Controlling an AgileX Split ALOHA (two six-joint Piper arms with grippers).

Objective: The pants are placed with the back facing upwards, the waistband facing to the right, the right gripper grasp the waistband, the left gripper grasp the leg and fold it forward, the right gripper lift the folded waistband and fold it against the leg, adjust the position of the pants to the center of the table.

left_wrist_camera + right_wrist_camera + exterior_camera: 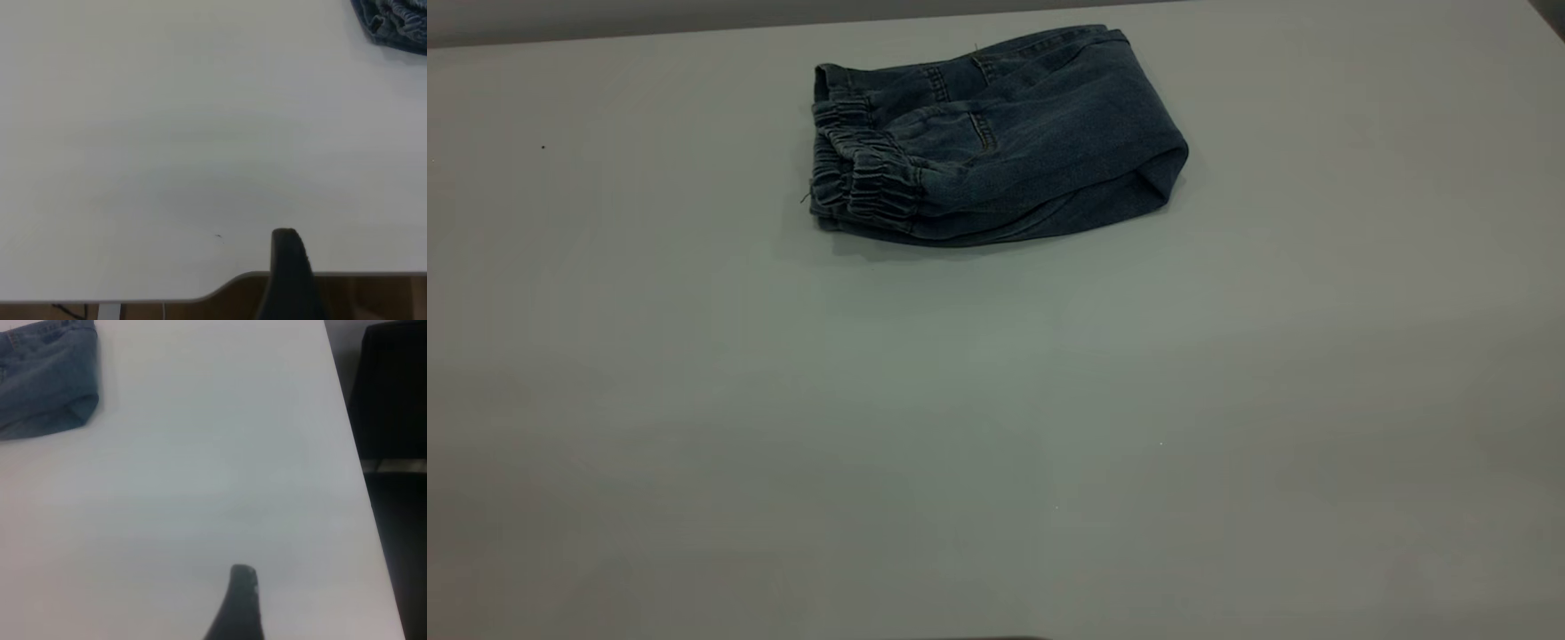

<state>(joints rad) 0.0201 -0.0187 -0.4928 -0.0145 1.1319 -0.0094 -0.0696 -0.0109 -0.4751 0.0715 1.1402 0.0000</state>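
1. Nearest, the table (996,462) lies bare across the whole front of the exterior view, and neither arm shows there.
2. Each wrist view catches only one dark fingertip: the left gripper (288,267) sits at the table's edge, the right gripper (239,603) over open tabletop. Neither holds anything, but how wide the fingers stand cannot be told.
3. Farther back, the pants (996,138) lie as a compact folded bundle toward the far edge, gathered elastic cuffs at the left, a smooth fold at the right. Both grippers are well apart from them.
4. The folding looks done, yet the bundle sits far of centre, so the centring step appears unfinished.
5. A one-sided push or drag could unroll the top layer or bunch the fold; nudging farther could send denim off the back edge.
6. No brand, label or writing can be read; the denim in view is plain dark blue.
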